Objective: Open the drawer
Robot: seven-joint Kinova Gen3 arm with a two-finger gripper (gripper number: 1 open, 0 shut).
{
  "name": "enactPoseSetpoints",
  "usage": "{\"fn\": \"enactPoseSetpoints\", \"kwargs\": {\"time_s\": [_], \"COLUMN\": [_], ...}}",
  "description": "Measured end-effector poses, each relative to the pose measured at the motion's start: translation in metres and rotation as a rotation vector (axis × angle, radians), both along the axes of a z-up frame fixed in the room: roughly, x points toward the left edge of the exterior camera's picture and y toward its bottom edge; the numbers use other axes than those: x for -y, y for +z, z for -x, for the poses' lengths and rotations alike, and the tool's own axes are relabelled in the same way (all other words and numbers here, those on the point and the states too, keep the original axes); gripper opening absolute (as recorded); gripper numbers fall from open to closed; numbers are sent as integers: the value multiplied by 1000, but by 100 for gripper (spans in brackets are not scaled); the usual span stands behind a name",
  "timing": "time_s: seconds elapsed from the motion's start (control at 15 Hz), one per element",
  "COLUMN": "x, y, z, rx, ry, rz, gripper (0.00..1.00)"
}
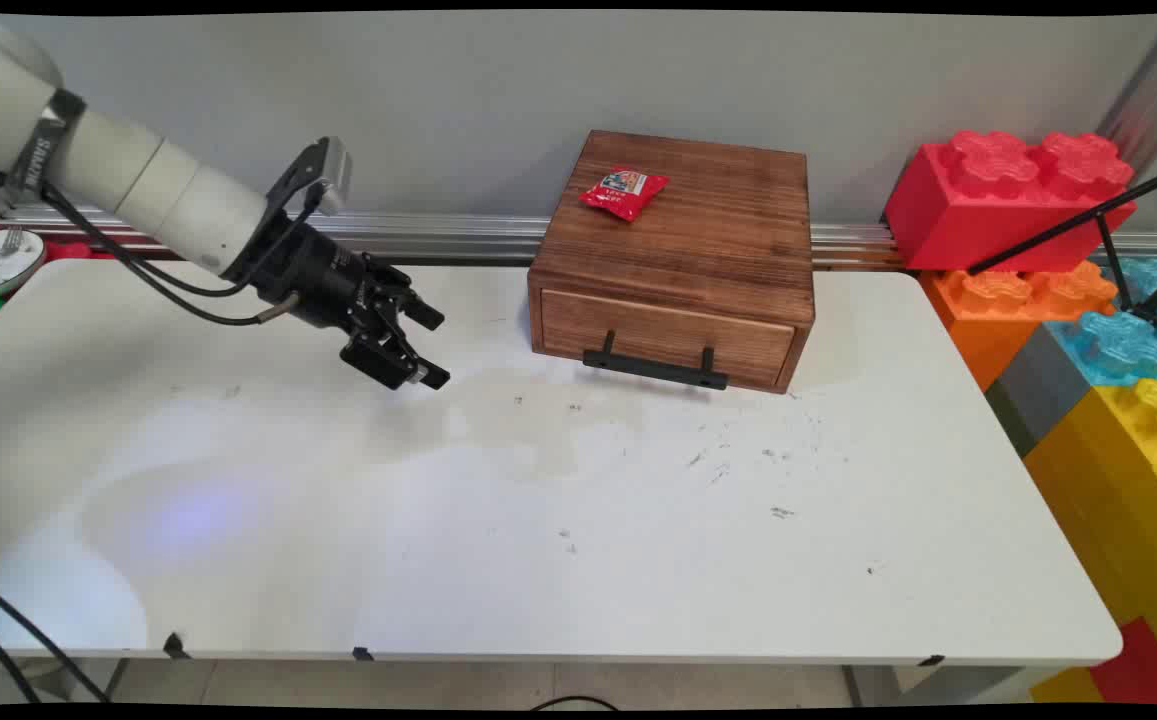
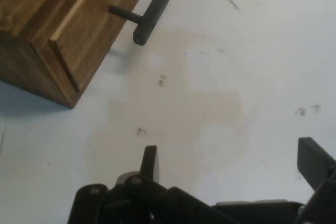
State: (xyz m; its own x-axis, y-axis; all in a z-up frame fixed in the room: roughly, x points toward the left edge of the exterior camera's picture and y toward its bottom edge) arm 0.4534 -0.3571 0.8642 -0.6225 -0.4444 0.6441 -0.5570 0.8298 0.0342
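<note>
Two fingers: the black two-finger tool (image 1: 428, 347) hangs spread wide and empty above the white tabletop (image 1: 578, 560).
Nearest thing: brown wooden drawer box (image 1: 673, 255), drawer shut, black bar handle (image 1: 655, 366) well right of the tool.
On top: small red snack packet (image 1: 624, 192).
Risk: a low sideways sweep could knock the box's corner or catch the handle.

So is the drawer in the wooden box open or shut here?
Shut. The drawer front sits flush in the wooden box, its black handle untouched; the open gripper hangs apart to the left.
</note>
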Motion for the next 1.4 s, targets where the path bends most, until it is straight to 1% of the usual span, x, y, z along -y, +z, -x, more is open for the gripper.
{"fn": "enactPoseSetpoints", "kwargs": {"time_s": [0.27,0.53,0.6,0.73,0.93,1.13,1.4], "x": [11,31,37,51,72,96,122], "y": [9,25,29,36,33,22,1], "z": [12,42,53,83,123,151,174], "rx": [27,44,51,80,140,206,276], "ry": [-23,-48,-62,-115,-211,-297,-386], "rz": [15,55,66,95,139,176,207], "gripper": [100,100,100,100,100,100,100]}}
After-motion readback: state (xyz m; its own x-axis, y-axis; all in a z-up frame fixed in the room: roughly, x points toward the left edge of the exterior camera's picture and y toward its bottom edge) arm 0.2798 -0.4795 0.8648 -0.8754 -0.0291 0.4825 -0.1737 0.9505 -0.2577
